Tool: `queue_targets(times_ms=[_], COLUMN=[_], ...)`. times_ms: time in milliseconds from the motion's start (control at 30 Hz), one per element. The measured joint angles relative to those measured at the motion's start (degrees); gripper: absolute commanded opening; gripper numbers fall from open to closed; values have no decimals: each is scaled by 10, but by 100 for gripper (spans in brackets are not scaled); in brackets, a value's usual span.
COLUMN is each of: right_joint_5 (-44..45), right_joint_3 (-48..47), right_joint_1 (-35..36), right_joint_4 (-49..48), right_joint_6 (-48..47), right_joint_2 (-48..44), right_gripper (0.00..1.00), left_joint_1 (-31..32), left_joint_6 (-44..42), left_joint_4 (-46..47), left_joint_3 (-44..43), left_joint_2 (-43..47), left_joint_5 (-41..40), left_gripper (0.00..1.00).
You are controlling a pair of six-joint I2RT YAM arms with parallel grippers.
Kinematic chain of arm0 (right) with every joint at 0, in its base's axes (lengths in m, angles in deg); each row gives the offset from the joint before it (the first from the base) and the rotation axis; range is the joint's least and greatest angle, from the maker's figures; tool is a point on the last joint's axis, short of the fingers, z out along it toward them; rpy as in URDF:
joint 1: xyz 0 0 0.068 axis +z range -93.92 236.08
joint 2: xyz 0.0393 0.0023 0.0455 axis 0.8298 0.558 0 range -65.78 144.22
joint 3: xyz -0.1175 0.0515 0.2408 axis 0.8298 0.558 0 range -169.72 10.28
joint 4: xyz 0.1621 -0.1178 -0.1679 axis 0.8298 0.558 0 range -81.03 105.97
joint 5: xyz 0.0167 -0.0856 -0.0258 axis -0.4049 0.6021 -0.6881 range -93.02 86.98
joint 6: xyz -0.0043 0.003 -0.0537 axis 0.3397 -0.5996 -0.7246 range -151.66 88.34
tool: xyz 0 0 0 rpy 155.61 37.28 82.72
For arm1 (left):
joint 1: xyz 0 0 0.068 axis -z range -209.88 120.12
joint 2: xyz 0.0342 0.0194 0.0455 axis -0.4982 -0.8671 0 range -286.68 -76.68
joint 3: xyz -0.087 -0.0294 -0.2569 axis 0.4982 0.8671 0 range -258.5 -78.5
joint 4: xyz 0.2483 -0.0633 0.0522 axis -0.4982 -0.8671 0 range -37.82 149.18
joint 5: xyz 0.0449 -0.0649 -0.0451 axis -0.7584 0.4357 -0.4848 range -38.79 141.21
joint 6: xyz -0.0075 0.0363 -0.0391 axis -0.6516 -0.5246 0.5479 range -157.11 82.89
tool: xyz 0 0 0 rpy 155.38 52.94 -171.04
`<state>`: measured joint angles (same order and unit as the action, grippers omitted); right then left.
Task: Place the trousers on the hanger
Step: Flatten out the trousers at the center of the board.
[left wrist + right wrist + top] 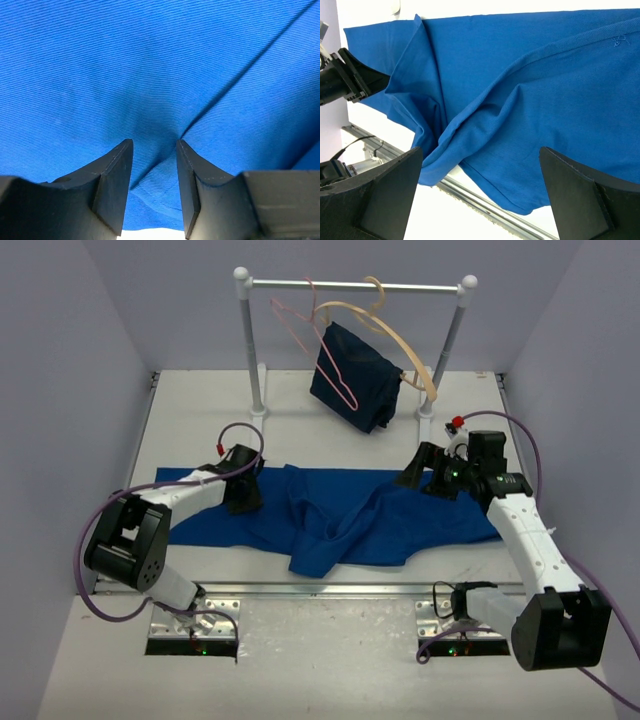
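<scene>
Trousers lie rumpled on counter, hanger well apart on the rail. Grasp step. Left tool half-closed about a cloth pucker; can't tell if it grips. Right tool wide open, empty, over the other end. Next: secure both grips, lift.

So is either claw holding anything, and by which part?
Nothing seems held. The left gripper sits on the blue trousers with jaws apart around a crease; the right gripper hangs wide open above them.

We see white arms with black joints, purple cables, and black wedge-shaped gripper fingers.
</scene>
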<state>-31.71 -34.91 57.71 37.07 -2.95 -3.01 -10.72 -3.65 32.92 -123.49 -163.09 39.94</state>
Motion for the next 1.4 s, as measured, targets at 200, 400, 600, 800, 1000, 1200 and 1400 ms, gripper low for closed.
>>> queue_targets(times_ms=[200, 400, 600, 800, 1000, 1200, 1400], right_joint_5=[-1, -1, -1, -1, -1, -1, -1], right_joint_3=[0, 0, 0, 0, 0, 0, 1], right_joint_1=[0, 0, 0, 0, 0, 0, 0], right_joint_4=[-2, -5, -6, -6, -7, -8, -10], right_joint_6=[0, 0, 0, 0, 0, 0, 0], right_joint_2=[0, 0, 0, 0, 0, 0, 0], right_gripper=[99, 99, 99, 99, 99, 99, 99], left_joint_1=[37, 73, 74, 74, 75, 76, 77], left_joint_6=[8, 11, 13, 18, 18, 16, 14], left_joint_4=[-5, 14, 15, 7, 8, 13, 17], left_joint_3=[0, 0, -3, -3, -3, -2, 0], left_joint_2=[13, 57, 23, -9, -11, -11, -11], left_joint_5=[-18, -12, -16, -40, -42, -33, -18], left_gripper=[45, 44, 45, 53, 43, 33, 16])
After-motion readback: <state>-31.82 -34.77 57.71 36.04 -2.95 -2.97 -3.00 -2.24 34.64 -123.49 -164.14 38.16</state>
